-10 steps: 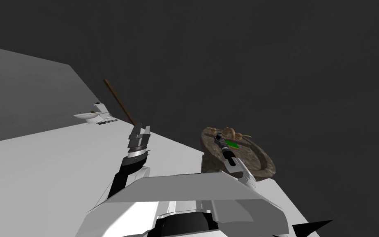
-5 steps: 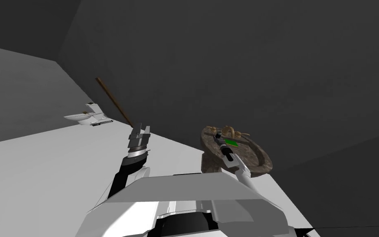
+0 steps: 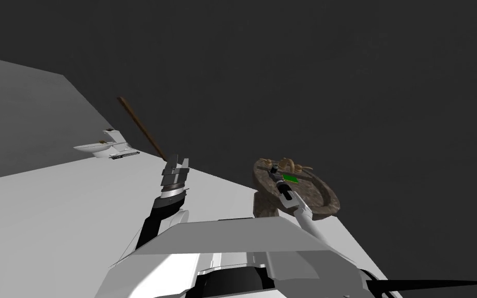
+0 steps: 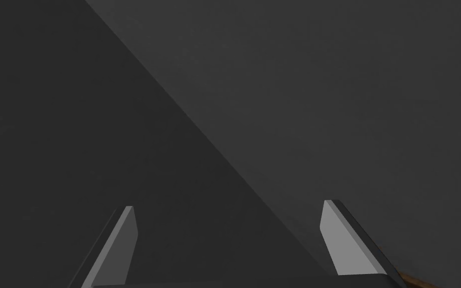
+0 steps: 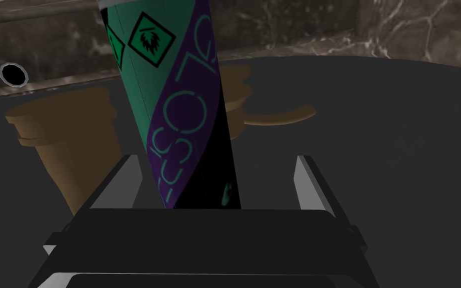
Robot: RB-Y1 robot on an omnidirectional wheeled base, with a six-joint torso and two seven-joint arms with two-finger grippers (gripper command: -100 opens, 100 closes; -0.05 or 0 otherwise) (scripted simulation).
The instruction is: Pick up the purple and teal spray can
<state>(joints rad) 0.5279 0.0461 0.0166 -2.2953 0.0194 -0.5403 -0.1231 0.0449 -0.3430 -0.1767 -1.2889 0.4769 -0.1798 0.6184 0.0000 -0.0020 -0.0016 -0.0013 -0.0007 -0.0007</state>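
Spray can (image 5: 174,100) tilted between spread right hand (image 5: 217,159) fingers; brown tap (image 5: 74,145) behind.

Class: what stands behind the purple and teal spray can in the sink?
Behind the spray can: a tan tap handle, a tan lever and the marbled sink rim. The can covers what lies between the two tan parts.

— How does the spray can (image 5: 184,110) look?
— Smooth skin with a printed purple, teal and black wrap, slightly satin. I can't tell the material under it.
— The basin (image 5: 414,30)?
— Brown stone, marble-like with pale veins, dull rather than polished.
— The tap fittings (image 5: 74,145)?
— Flat tan and matt, with no metallic gleam.
— That stick (image 3: 140,127)?
— Wood-brown, but too small to show grain.
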